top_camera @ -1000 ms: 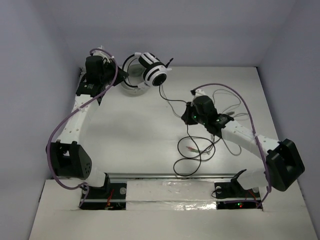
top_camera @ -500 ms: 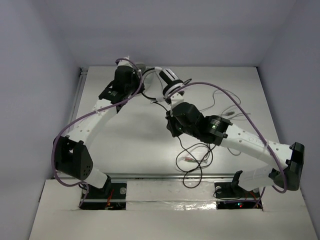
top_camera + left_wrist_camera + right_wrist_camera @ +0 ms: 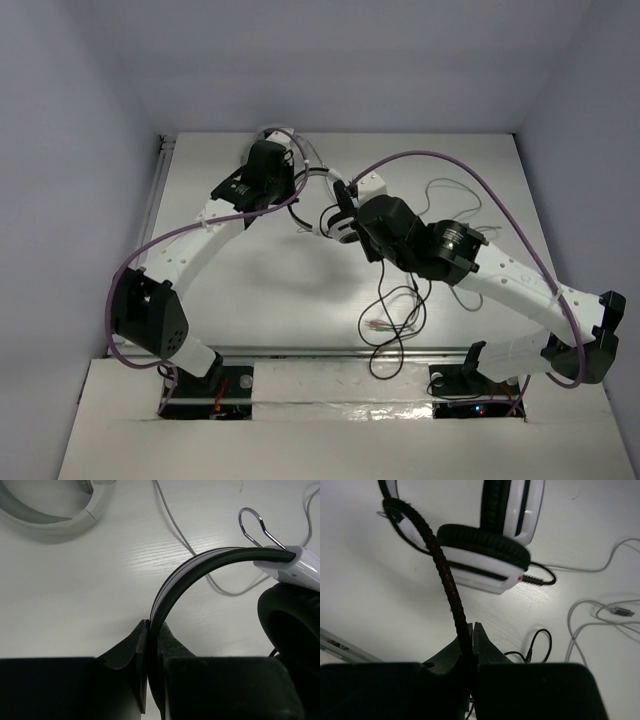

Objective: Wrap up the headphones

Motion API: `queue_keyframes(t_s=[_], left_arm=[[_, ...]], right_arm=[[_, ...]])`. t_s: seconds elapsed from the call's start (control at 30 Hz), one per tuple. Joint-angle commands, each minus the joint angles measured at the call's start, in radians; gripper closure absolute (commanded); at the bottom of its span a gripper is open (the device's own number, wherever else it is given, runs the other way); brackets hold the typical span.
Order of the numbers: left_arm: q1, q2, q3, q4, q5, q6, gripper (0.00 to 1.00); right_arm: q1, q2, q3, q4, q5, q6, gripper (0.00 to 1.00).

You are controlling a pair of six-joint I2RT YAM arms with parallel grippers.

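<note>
The headphones point(image 3: 335, 216) hang between the two arms at mid-table. My left gripper point(image 3: 152, 630) is shut on their black headband point(image 3: 200, 562), and a black ear pad point(image 3: 290, 625) shows at the right of the left wrist view. My right gripper point(image 3: 471, 632) is shut on the braided black cable point(image 3: 442, 575), just below the white earcups point(image 3: 485, 555). In the top view the left gripper point(image 3: 298, 186) and the right gripper point(image 3: 343, 206) sit close on either side of the headphones. The rest of the cable point(image 3: 395, 320) lies looped on the table with its coloured plugs point(image 3: 380, 327).
A pale grey-white headset point(image 3: 50, 522) lies at the back left, its light grey cable point(image 3: 175, 525) running across the table. More of the light grey cable point(image 3: 620, 611), with a plug, lies at the right. White walls close the table at the back and sides.
Both arms have swung toward the middle. The left gripper carried the headphones from the back left to the right and nearer. The right gripper rose with the cable.
</note>
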Motion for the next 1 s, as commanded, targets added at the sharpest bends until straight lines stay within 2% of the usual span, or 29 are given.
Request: queue_keyframes(t_s=[0.0, 0.13, 0.4, 0.57, 0.97], left_arm=[[-0.014, -0.045, 0.116, -0.013, 0.092, 0.112, 1.0], [-0.014, -0.059, 0.119, -0.041, 0.225, 0.189, 1.0], [-0.047, -0.077, 0.07, -0.067, 0.288, 0.246, 1.0], [-0.056, -0.096, 0.03, -0.041, 0.408, 0.253, 1.0], [-0.067, -0.146, 0.028, -0.007, 0.524, 0.252, 1.0]], right_arm=[[0.007, -0.027, 0.061, -0.02, 0.09, -0.043, 1.0], [0.007, -0.015, 0.049, -0.01, 0.133, -0.051, 1.0], [-0.005, -0.032, 0.038, 0.037, 0.292, -0.089, 1.0], [-0.072, -0.024, 0.005, 0.111, 0.262, -0.119, 1.0], [-0.169, -0.047, -0.084, 0.227, 0.205, -0.109, 0.99]])
